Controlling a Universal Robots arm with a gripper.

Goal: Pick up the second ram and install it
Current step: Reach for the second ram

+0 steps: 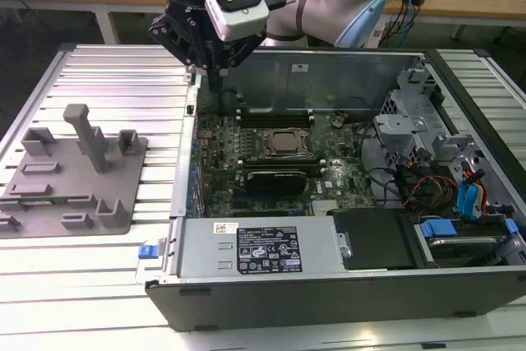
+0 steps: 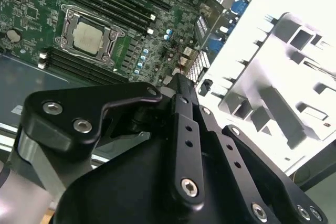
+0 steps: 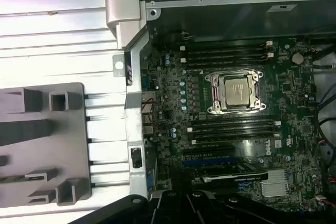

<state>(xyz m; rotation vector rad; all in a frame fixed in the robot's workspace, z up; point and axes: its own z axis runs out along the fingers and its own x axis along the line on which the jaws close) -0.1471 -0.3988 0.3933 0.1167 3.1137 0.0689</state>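
Counter [image 1: 123, 80] of ribbed metal carries everything here. At the exterior view's left lies a grey tray [image 1: 78, 187] with an upright post [image 1: 86, 133] and several moulded slots. It sits just beside the computer case [image 1: 329, 302], probably so that parts wait in fixed places within short reach of the arm [image 1: 329, 6]. Whether any of its slots holds a stick I cannot tell.

Next comes the tool [image 1: 215, 81], hanging point-down over the case's far corner, above the edge of the motherboard [image 1: 222, 133] and apart from it. It is fully closed, clamped on nothing. So the second ram is not in its grip; where else it is, I cannot say. The downward pose would suit a stick that has to be pressed straight into a slot.

The case lies on its side with the cover off, so the board faces up. Further right is the processor socket [image 1: 285, 144]. Long dark memory slots [image 1: 275, 114] run along its far side, and more lie on the near side, toward the graphics card [image 1: 279, 178]. The tool is nearest the far bank's end. A power supply [image 1: 259, 248] lines the near wall.

At the exterior view's right, cables [image 1: 411, 191] and blue drive tabs [image 1: 468, 199] crowd together, well apart from the tool.
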